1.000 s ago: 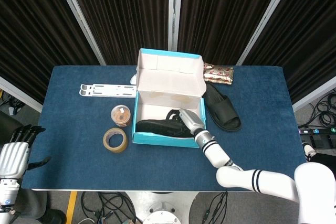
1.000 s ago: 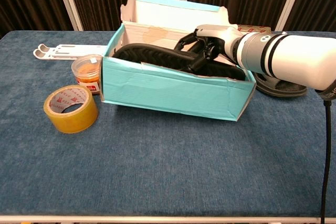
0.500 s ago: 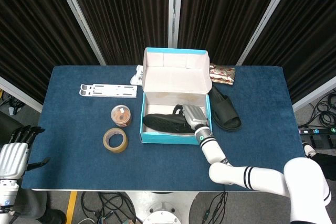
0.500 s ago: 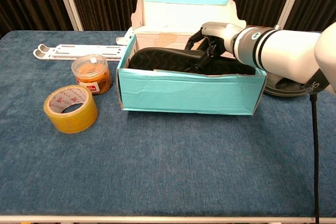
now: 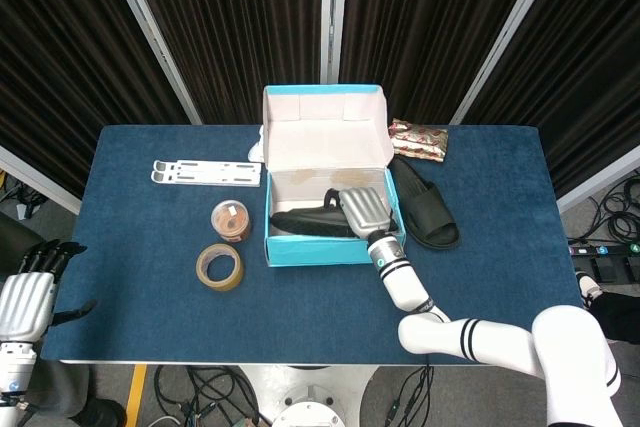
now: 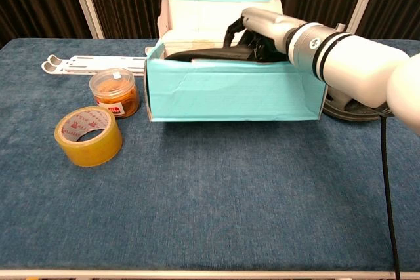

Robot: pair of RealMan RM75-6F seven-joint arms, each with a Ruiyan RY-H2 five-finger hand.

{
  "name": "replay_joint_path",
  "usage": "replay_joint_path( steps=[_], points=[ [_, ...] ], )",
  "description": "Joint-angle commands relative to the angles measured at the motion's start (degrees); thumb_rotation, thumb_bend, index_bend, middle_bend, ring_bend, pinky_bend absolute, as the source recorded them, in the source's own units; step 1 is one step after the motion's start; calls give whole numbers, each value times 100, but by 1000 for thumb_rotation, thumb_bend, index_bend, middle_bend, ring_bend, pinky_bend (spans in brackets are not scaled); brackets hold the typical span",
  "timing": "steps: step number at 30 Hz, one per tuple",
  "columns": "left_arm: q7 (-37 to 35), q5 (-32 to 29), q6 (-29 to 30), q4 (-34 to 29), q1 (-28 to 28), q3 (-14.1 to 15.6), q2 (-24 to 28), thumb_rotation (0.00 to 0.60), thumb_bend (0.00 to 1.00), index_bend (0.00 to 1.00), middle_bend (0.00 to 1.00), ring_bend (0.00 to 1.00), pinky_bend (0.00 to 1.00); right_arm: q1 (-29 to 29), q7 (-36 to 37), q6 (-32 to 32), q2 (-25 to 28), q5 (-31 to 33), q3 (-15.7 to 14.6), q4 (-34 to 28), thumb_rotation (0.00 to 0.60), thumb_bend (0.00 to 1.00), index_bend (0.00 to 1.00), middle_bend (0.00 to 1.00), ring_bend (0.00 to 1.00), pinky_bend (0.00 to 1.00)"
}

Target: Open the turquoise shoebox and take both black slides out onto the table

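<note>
Where the shoebox [image 6: 230,90] wall hides it, right hand [image 5: 363,211] gripping slide [image 5: 305,222], left hand [image 5: 28,292] spread, cropped.

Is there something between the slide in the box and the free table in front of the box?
Yes: the front wall of the turquoise shoebox stands between the slide gripped by the right hand and the bare table in front. The slide must rise over that wall. Nothing else visible blocks it.

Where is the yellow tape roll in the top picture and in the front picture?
Head view: the tape roll lies left of the turquoise shoebox, near the table's front edge.
Chest view: the tape roll sits at the far left, in front of the small jar.
Shared landmark: the jar, right behind the tape in both.
</note>
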Motion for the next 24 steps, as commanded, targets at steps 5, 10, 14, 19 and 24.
replay_joint_path(
  steps=[5, 10, 14, 19, 24],
  points=[
    [3, 5, -30, -19, -14, 7, 12, 600, 11, 221, 183, 105, 106, -29, -673, 214, -84, 573, 233, -8, 600, 903, 852, 682, 660, 646],
    [13, 35, -1, -24, -5, 16, 12, 600, 11, 221, 183, 105, 106, 173, -1660, 336, 8, 1351, 261, -135, 600, 890, 798, 673, 668, 674],
    [20, 37, -10, -29, -17, 9, 13, 600, 12, 221, 183, 105, 106, 260, -2045, 526, -115, 1509, 249, 31, 600, 884, 791, 673, 686, 703],
    [29, 32, -17, -40, -24, 4, 23, 600, 11, 221, 183, 105, 106, 318, -2141, 498, -215, 1750, 431, 208, 600, 884, 787, 673, 693, 718],
    [28, 30, -31, -45, -44, -10, 25, 600, 11, 220, 183, 105, 106, 361, -2005, 507, -371, 1645, 577, 476, 600, 883, 779, 663, 691, 719]
  ],
)
